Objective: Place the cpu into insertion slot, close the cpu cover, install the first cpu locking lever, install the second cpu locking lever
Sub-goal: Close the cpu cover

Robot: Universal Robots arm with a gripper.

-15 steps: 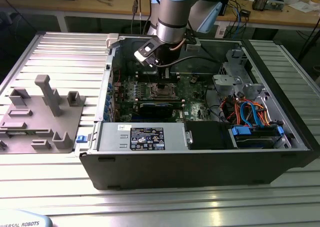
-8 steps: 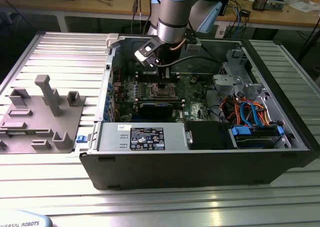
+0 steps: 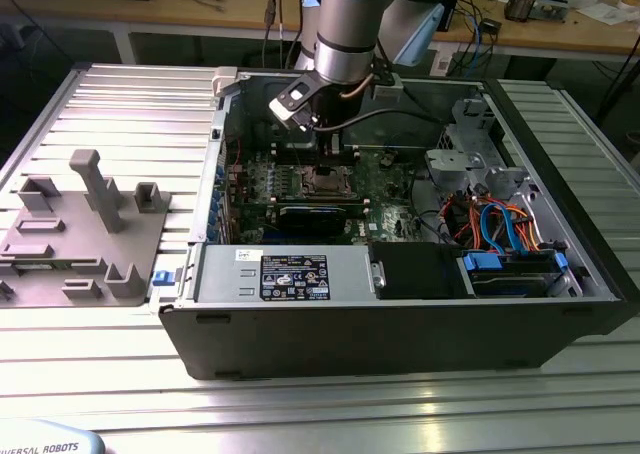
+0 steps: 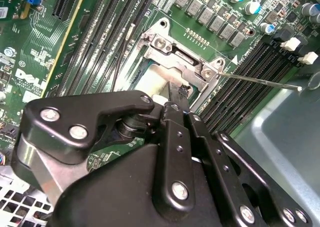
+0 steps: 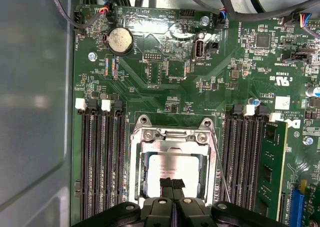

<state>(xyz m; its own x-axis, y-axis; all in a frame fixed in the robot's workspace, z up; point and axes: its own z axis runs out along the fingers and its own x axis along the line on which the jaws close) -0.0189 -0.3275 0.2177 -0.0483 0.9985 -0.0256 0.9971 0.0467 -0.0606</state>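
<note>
The insertion slot sits in the green board between the memory slots, also seen in the exterior view. The cpu cover lies flat over it, and the cpu shows its silver-grey top through the cut-out. My gripper is shut with nothing between its fingers, its tips right over the cpu's near edge. In the second wrist view the fingertips stand at the socket frame. A thin locking lever sticks out free from the socket's corner; another runs beside the socket.
Memory slots flank the socket on both sides. A green card stands in one of them. The case wall rises close by. A silver-grey power supply and blue cables fill the case front. A grey fixture plate lies outside.
</note>
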